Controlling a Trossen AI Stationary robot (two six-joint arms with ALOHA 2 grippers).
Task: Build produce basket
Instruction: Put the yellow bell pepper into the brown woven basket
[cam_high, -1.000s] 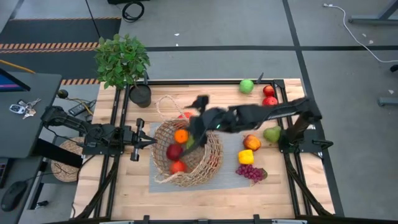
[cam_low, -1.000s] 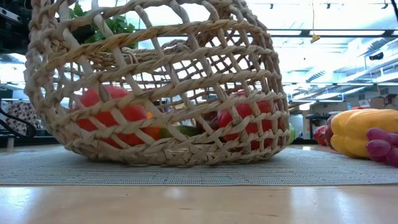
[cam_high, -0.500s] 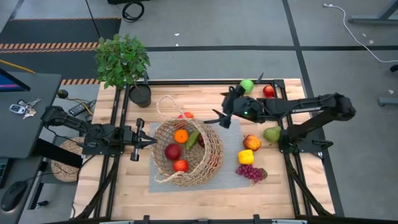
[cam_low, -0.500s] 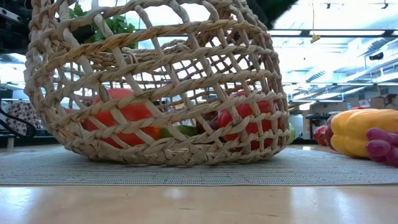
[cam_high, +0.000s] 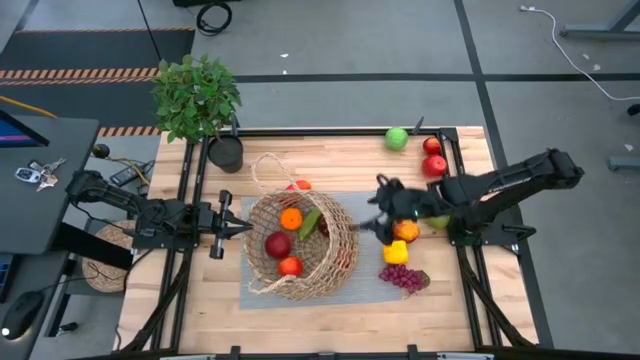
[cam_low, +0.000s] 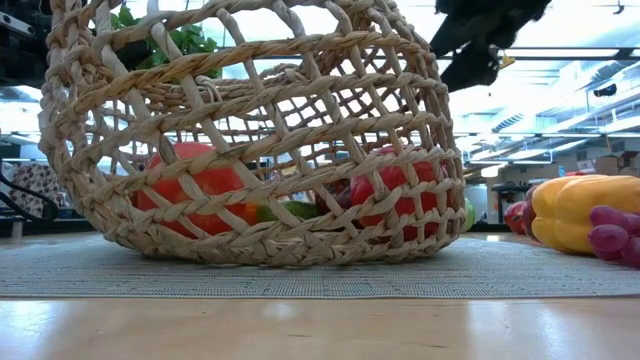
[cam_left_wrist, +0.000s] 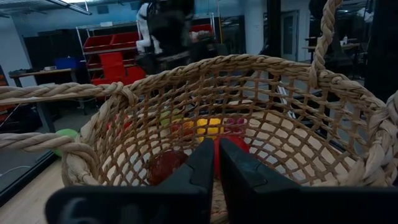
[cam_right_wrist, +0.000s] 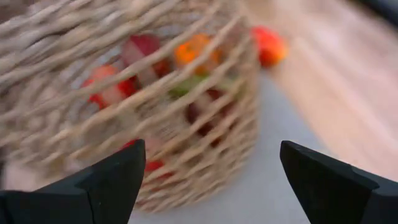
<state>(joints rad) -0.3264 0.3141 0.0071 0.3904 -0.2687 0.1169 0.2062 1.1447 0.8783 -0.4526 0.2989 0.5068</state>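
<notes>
the basket (cam_high: 303, 243) sits on a grey mat (cam_high: 364, 215) in the middle of the wooden bench (cam_high: 200, 300), its thin looped handle (cam_high: 268, 170) toward the far side. inside lie an orange (cam_high: 291, 218), a green cucumber (cam_high: 310, 223), a dark red apple (cam_high: 279, 243) and a smaller red-orange fruit (cam_high: 290, 266). the open weave looks light and a little springy, so it may skid on the mat if pushed; the rim is the stiffest place to steady it.

the produce left outside lies just right of the basket: a red-and-yellow apple (cam_high: 405, 230), a yellow piece (cam_high: 395, 251), purple grapes (cam_high: 404, 277) and a green pear (cam_high: 438, 215), with a green apple (cam_high: 397, 138) and two red apples (cam_high: 433, 155) near the far edge. the apples and pear are firm, smooth and rounded, likely to roll, best taken across the widest part; the grapes are soft and loose, better gripped gently by the bunch.

the right pincer (cam_high: 385, 212) hovers over the mat between basket and red-and-yellow apple, fingers (cam_right_wrist: 112, 180) spread wide and holding nothing. the left pincer (cam_high: 232, 228) waits at the basket's left rim, its fingers (cam_left_wrist: 202, 168) pressed together, empty.

a potted plant (cam_high: 200, 100) stands at the far left corner; beyond is grey floor with striped tape.
</notes>
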